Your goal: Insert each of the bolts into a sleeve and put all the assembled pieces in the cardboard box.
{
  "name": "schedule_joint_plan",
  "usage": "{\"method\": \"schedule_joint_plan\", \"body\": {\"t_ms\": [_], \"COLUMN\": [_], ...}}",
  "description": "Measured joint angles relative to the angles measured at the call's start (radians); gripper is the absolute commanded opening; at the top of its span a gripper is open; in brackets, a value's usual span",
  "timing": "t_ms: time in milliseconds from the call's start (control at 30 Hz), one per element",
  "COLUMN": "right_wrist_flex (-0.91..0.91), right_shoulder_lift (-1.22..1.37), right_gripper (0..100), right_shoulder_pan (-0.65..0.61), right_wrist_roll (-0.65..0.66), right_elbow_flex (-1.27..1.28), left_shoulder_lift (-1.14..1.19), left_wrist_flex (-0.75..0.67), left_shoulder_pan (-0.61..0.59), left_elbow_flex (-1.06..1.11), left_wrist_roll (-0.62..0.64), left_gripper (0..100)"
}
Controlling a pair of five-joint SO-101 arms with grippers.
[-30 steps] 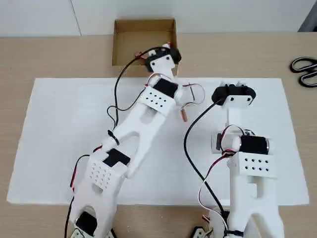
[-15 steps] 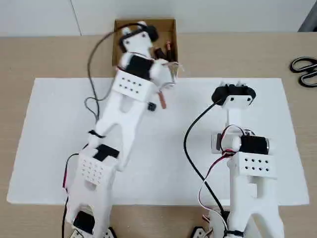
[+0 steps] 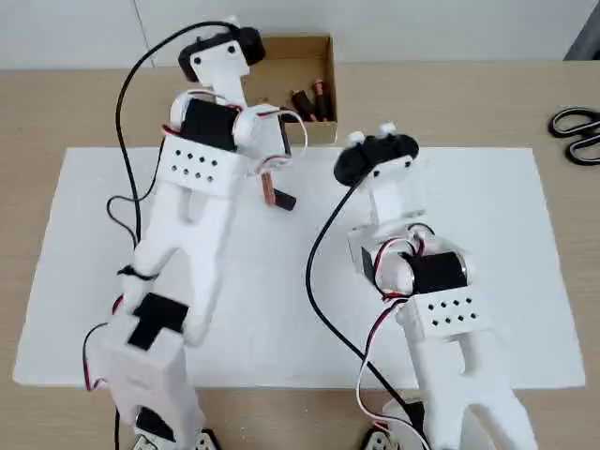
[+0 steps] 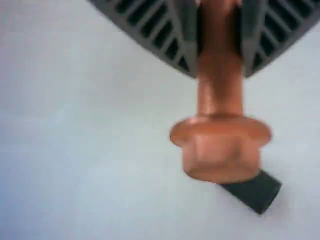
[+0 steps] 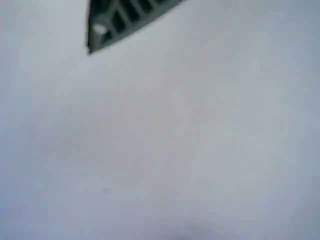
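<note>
Left wrist view shows the left gripper (image 4: 220,30) clamped on one copper bolt (image 4: 220,135), close by one dark sleeve (image 4: 252,191) that lies on the white sheet (image 3: 112,244) — this pair is not yet joined. The box (image 3: 281,66) already holds finished pieces (image 3: 309,98) — perhaps three, hard to count.

Copper bolt (image 4: 220,150); dark grey sleeve (image 4: 252,191); ribbed grey jaws; white mat (image 3: 94,281)

No legible text (labels, numbers, signs) anywhere.

White arms (image 3: 187,234), black cables (image 3: 309,267)
</note>
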Motion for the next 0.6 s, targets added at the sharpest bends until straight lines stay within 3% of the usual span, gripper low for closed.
{"method": "schedule_joint_plan", "body": {"t_ms": [233,600], "right_wrist_flex": [-0.054,0.026], "right_shoulder_lift": [0.152,0.707], "right_gripper": [20.5,20.5], "right_shoulder_pan": [-0.008,-0.084], "right_wrist_roll": [-0.037,-0.04], "right_elbow_flex": [-0.15,-0.669], "left_shoulder_lift": [-0.169,-0.203], "left_wrist_flex": [0.0,0.0], "left_shoulder_pan": [-0.018,-0.169], "left_elbow_flex": [0.305,0.385], "left_wrist_roll": [-0.003,-0.035], "left_gripper": [1,1]}}
